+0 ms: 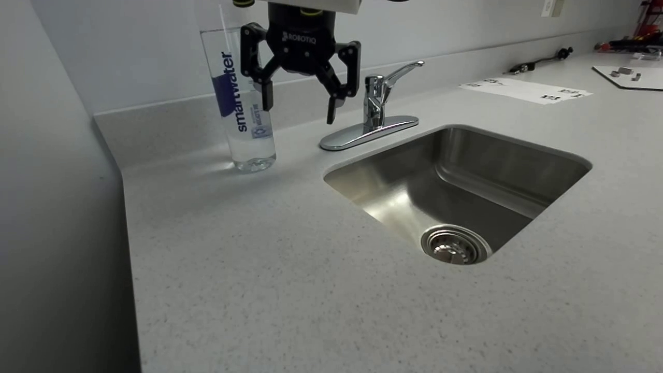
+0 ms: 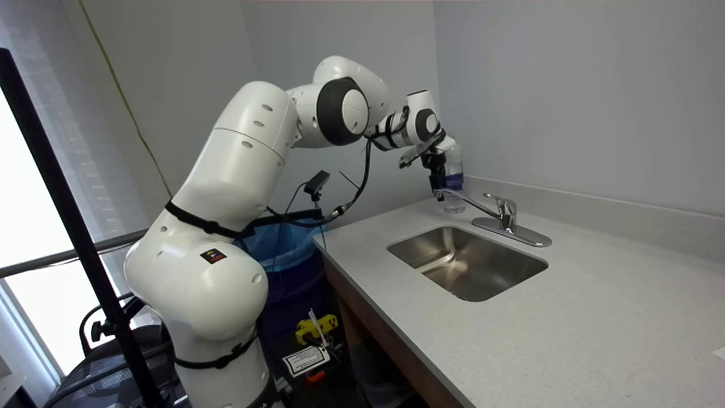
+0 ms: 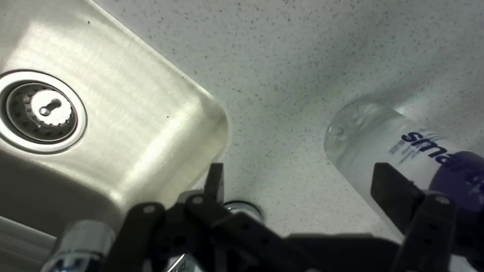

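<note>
Pale grey walls (image 2: 566,102) meet in a corner beyond a speckled counter (image 2: 566,328), with a low backsplash (image 2: 612,219) along its back. From where I stand, a jointed white arm (image 2: 238,147) leans out over the counter, and its black gripper (image 1: 299,103) hangs with the tips pointing down. Both fingers (image 1: 267,96) are spread wide, the backsplash showing through the gap between them.

Closest to it is a clear smartwater bottle (image 1: 235,98), upright on the counter at nine o'clock from the gripper in an exterior view. A finger overlaps the bottle's edge there; whether they touch, I cannot tell. In the wrist view the bottle shows at two o'clock from the middle of the gap.

At three o'clock from the gripper in an exterior view rises a chrome tap (image 1: 374,101), and at four o'clock a steel sink (image 1: 487,199) is set into the counter, a round strainer (image 1: 456,246) at six o'clock in its basin. Printed white paper (image 1: 525,90) lies at one o'clock from the sink. In an exterior view a dark blue bin (image 2: 297,294) with a blue liner (image 2: 280,241) stands at nine o'clock from the sink, and a black pole (image 2: 73,218) slants at roughly ten o'clock from the bin.
</note>
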Available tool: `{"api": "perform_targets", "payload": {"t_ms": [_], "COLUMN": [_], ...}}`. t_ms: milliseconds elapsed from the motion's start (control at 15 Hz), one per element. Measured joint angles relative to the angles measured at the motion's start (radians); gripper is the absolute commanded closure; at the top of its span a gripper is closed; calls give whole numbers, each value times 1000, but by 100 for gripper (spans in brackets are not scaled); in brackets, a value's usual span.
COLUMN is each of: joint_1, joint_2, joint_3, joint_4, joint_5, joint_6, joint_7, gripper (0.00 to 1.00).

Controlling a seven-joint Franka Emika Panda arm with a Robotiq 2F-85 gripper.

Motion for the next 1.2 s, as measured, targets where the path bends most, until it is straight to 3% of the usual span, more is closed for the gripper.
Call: {"api": "perform_targets", "payload": {"t_ms": [600, 1200], "joint_1": [-11, -87], "joint_2": [-13, -114], "joint_3": [26, 53], "joint_4": [4, -3], "joint_5": [42, 131], "joint_6": [-58, -160], "joint_7": [-40, -173], "gripper": [0, 0]}}
